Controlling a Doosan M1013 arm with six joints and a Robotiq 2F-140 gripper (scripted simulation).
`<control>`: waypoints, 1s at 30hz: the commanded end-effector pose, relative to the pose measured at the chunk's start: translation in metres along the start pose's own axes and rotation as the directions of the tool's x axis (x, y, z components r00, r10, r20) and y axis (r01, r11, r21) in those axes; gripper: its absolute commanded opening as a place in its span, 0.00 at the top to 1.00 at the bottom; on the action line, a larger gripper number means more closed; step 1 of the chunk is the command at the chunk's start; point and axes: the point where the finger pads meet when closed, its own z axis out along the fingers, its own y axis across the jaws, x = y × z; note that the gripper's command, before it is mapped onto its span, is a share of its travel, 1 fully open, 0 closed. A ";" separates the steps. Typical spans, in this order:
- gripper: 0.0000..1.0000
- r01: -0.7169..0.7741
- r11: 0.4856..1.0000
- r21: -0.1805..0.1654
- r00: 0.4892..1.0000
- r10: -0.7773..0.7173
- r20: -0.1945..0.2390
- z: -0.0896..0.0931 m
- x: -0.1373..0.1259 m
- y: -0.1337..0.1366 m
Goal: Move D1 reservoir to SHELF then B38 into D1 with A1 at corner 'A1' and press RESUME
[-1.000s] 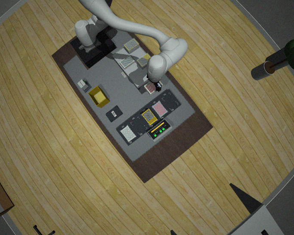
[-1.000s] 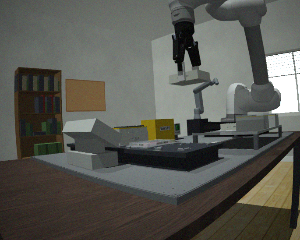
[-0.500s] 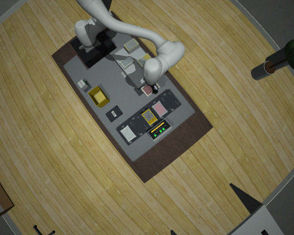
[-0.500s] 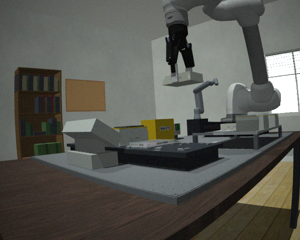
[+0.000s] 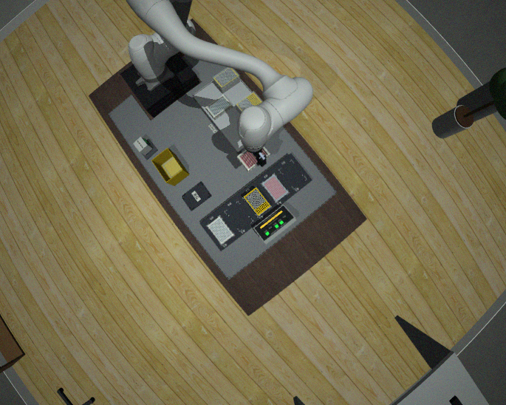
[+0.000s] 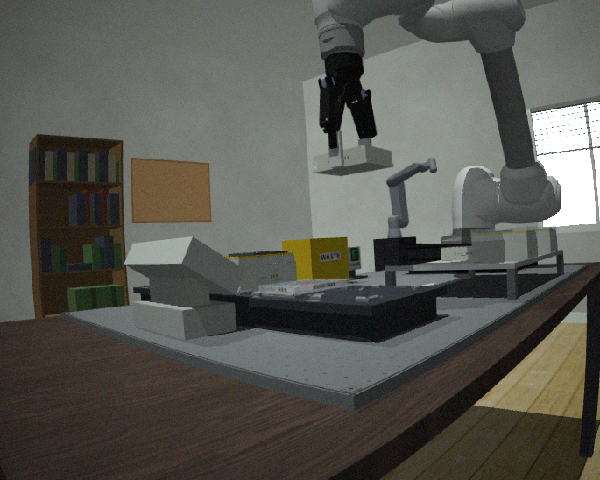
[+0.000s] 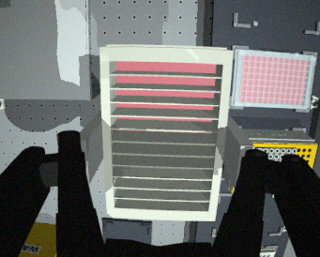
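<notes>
You have a dark wooden desk [image 6: 82, 392] carrying one grey perforated mat [image 6: 310, 369]; on that mat sit the black deck [image 6: 341, 309], a yellow waste bin [image 5: 170, 166] and the raised shelf [image 6: 511, 265]
</notes>
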 end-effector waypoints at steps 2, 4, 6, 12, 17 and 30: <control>1.00 0.000 1.000 0.000 1.000 0.000 0.000 0.000 -0.010 0.000; 1.00 0.000 1.000 0.000 1.000 0.000 0.000 0.000 -0.015 0.000; 1.00 0.000 1.000 0.000 1.000 0.000 0.000 0.000 -0.017 0.000; 1.00 0.000 1.000 0.000 1.000 0.000 0.000 0.000 -0.029 0.000; 1.00 0.000 1.000 0.000 1.000 0.000 0.000 0.000 -0.041 0.000; 1.00 0.000 1.000 0.000 1.000 0.000 0.000 0.000 -0.066 0.001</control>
